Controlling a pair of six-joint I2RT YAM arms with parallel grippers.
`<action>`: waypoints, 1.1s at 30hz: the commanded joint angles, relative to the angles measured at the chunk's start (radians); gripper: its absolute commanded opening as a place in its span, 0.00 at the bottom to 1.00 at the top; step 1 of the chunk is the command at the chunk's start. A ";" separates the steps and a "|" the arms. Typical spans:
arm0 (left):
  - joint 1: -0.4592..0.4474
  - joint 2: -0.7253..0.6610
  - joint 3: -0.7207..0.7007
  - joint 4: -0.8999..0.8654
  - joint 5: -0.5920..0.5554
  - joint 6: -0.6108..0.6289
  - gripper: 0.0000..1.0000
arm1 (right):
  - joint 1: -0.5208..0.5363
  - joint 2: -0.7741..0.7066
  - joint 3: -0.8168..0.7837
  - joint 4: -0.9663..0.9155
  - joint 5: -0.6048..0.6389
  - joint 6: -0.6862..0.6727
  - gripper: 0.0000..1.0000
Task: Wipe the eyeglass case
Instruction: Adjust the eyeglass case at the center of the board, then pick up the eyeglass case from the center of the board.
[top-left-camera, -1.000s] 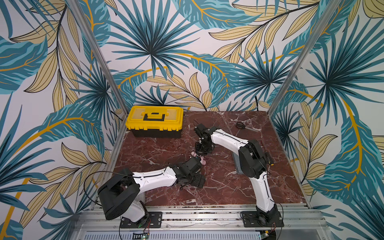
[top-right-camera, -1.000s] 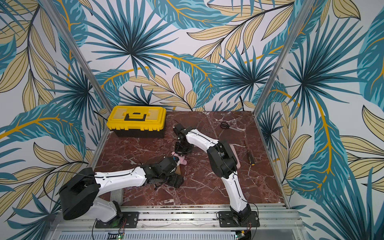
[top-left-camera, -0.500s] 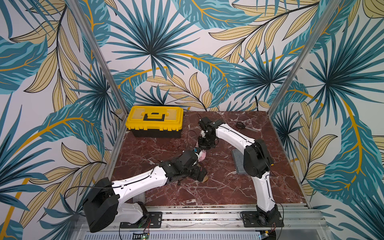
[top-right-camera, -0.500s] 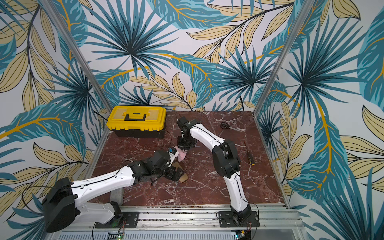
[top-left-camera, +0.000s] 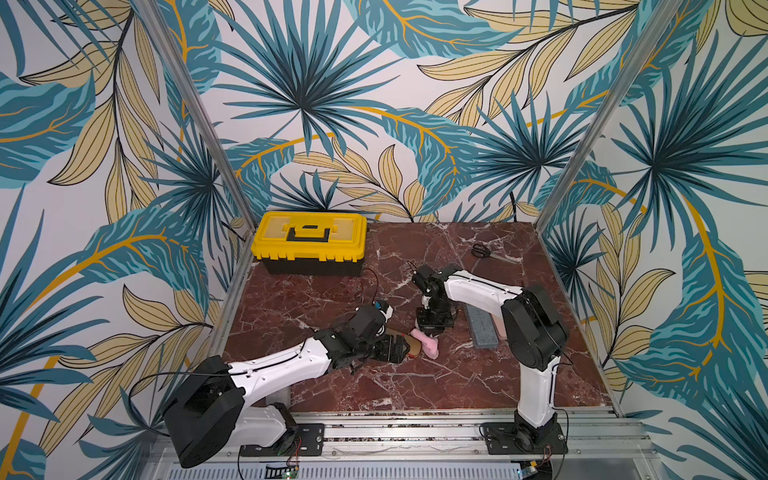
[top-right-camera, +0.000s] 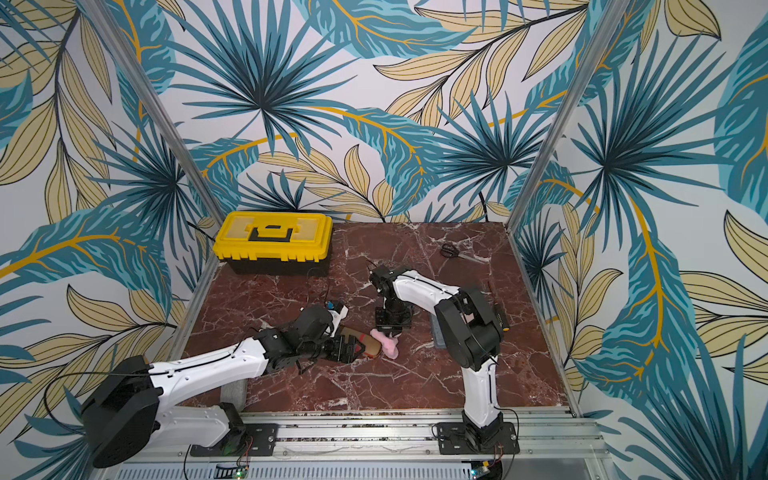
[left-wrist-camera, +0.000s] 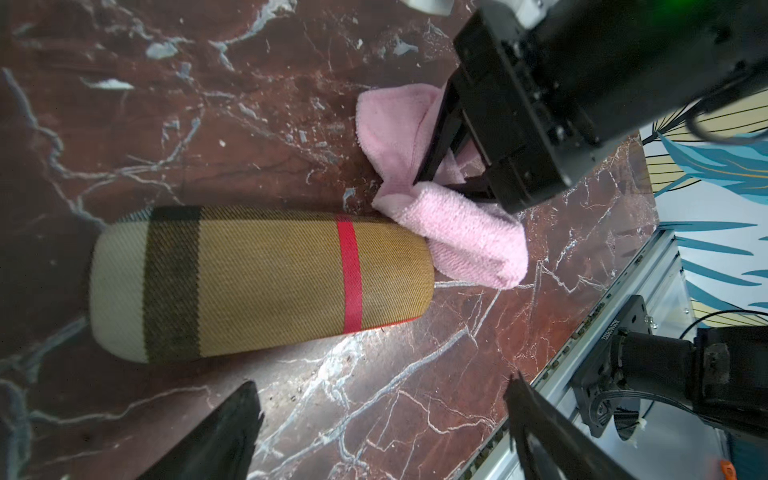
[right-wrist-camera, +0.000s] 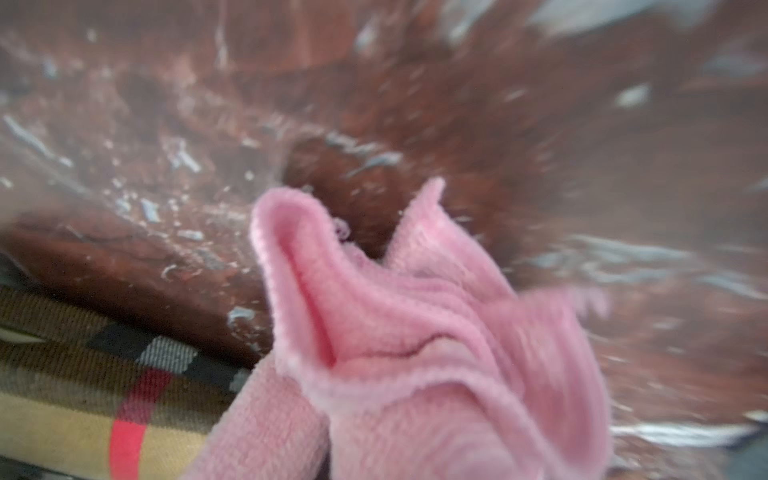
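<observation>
Your tan plaid fabric eyeglass case (left-wrist-camera: 257, 282), rounded at both ends and crossed by a red stripe, is lying flat on the red-brown marble desk (top-left-camera: 415, 386), near the middle and between your two arms. In both top views the eyeglass case (top-left-camera: 412, 345) (top-right-camera: 368, 338) is showing only partly, just past your left pincer (top-left-camera: 395, 348).

In the left wrist view, that left pincer (left-wrist-camera: 382, 386) is hovering just beside the case's long side with its jaws standing wide apart, gripping nothing.

Your right pincer (left-wrist-camera: 449, 183) is pointing down with its jaws pressed together on a folded pink terry cloth (left-wrist-camera: 461, 232). The cloth's hanging fold is touching the case at the end nearest the red stripe and is resting on the desk. The right wrist view is blurring, so the cloth (right-wrist-camera: 415, 374) seems to be meeting the case's end rather than its top.

Well apart from all this, a yellow plastic toolbox (top-left-camera: 309, 237) is sitting at the far left corner. Black-handled scissors (top-left-camera: 480, 250) are lying toward the far right, and a grey rectangular block (top-left-camera: 482, 328) is lying beside your right arm
</observation>
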 joint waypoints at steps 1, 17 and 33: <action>0.000 -0.020 0.001 -0.043 0.004 -0.051 0.94 | 0.040 -0.050 -0.067 0.042 -0.088 0.046 0.00; 0.003 0.026 -0.013 -0.094 -0.115 0.174 0.97 | 0.133 -0.108 -0.135 0.097 -0.225 0.148 0.00; -0.075 0.111 -0.094 0.072 -0.202 0.282 0.96 | 0.039 -0.159 -0.084 -0.007 -0.004 0.057 0.00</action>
